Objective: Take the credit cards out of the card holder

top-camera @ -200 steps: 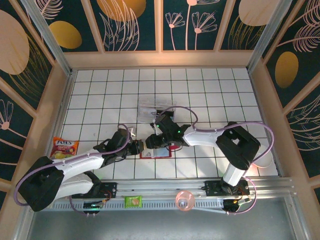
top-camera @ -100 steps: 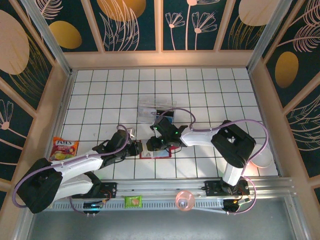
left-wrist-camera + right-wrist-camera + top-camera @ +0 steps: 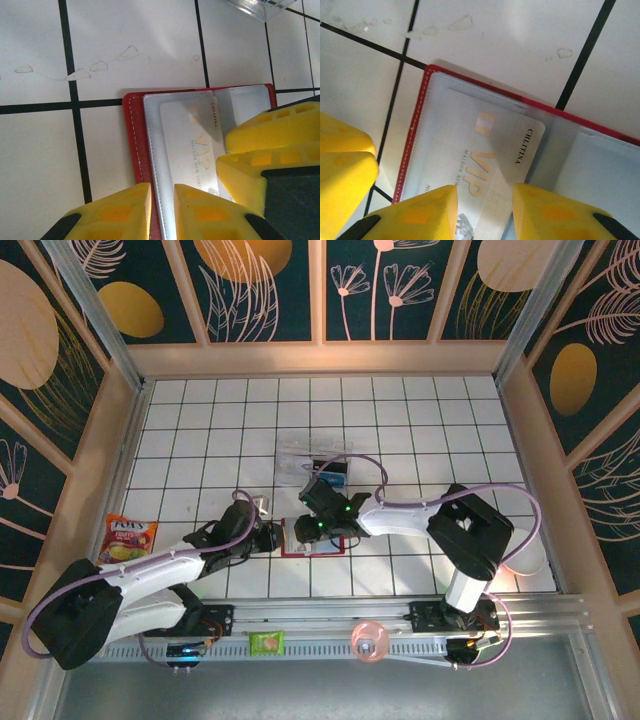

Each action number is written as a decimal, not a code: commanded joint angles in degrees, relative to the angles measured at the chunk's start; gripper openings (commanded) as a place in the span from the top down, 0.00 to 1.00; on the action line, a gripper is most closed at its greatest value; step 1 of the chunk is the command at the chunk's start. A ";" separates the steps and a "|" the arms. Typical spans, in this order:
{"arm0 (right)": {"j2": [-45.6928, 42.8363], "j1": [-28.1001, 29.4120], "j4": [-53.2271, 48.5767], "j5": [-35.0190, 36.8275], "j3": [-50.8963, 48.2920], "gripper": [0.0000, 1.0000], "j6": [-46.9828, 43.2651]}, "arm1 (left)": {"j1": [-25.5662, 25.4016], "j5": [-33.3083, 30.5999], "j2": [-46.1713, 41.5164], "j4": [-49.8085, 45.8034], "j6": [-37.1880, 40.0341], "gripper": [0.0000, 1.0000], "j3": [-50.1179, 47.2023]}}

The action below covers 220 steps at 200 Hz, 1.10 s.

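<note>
Red leather-look card holder (image 3: 134,145): pin with barely-parted left tool (image 3: 161,194), grip unclear, while part-open right tool (image 3: 484,194) reaches for silver card (image 3: 487,142).

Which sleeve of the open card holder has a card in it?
The sleeve by the stitched red edge: it holds the VIP card; the other sleeve looks empty.

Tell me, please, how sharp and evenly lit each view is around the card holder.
Top external: even light, sharp, but the card holder is tiny and partly covered. Left wrist: card lettering crisp, the near fingers soft. Right wrist: lettering crisp too, a darker band right of the card, fingers blurred.
</note>
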 commanded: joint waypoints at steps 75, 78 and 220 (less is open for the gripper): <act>-3.22 -4.52 3.15 -10.44 -1.82 0.74 0.36 | 0.30 2.99 10.85 3.26 2.50 0.93 4.87; -3.17 -4.53 3.15 -10.74 -1.84 0.74 0.36 | 0.30 2.87 11.08 3.09 2.51 0.94 4.93; 1.08 -7.30 3.20 -13.83 -4.62 0.76 2.98 | 0.31 4.65 11.75 0.99 0.62 1.00 2.31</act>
